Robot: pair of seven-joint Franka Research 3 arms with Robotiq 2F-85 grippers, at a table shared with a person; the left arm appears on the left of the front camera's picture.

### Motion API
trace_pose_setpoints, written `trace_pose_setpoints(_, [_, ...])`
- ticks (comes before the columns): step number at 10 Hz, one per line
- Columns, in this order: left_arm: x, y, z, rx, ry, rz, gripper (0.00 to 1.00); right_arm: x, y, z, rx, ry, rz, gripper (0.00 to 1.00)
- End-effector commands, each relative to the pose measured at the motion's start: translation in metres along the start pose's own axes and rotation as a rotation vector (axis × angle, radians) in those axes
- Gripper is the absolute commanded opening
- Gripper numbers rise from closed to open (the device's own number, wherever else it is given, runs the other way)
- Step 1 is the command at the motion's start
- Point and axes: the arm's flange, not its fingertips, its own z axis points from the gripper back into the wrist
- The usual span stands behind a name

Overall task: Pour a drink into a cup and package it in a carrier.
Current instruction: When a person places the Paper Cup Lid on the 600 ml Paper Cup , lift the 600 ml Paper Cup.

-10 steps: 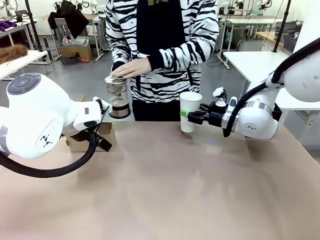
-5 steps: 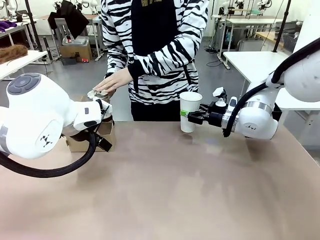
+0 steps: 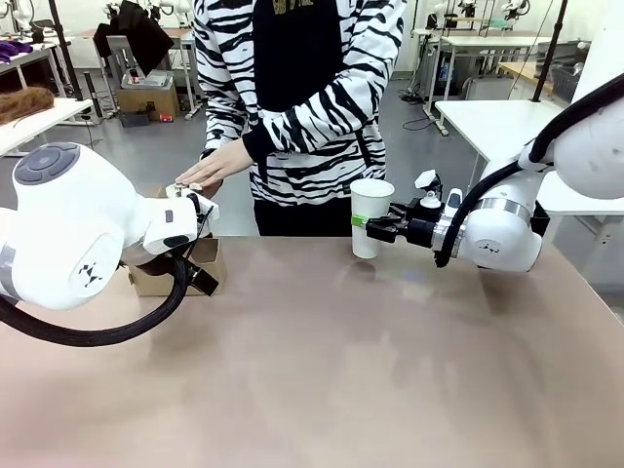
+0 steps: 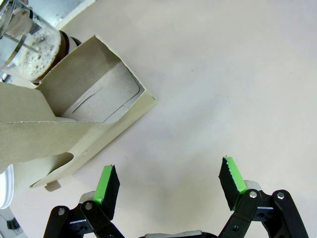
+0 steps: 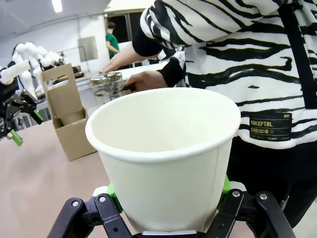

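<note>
Tan worktop [image 3: 341, 370] in a busy lab room, more tables out back. The plain white tapered paper cup [image 3: 370, 207] stands upright, mouth up, near the far edge a bit right of the middle. The right gripper [image 5: 168, 198] has it clamped snug round the lower half. It looks empty inside from the right wrist view.

The dark brown frothy drink [image 4: 42, 42] sits in a clear glass jug with a metal frame [image 5: 106, 85], over at the far left edge just past the brown cardboard carrier with the tall flat handle [image 4: 69, 109]. The person's hand [image 3: 208, 166] rests on top of the jug.

So the pour hangs on that gap, I reckon. The cup is well apart from the jug, off to the robot's right, and the person's hand is nearest the jug.

The left gripper [image 4: 169, 182] hangs wide open and holds nothing, just beside the carrier, so it's the closer arm there.

Only readable writing is "NIKEFTBL" on a patch [image 5: 267, 124] on the black-and-white striped top [image 3: 292, 97].
</note>
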Motion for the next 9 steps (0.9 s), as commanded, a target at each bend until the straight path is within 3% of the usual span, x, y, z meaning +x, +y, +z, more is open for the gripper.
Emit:
trace_pose_setpoints(1, [-0.0001,0.0,0.0005,-0.002,-0.002,0.0,1.0,0.0041,0.0019,0.0014,-0.003,-0.008,0.003,0.8])
trace_pose_setpoints(9, [-0.0001,0.0,0.0005,-0.002,-0.002,0.0,1.0,0.0041,0.0019,0.0014,-0.003,-0.008,0.003,0.8])
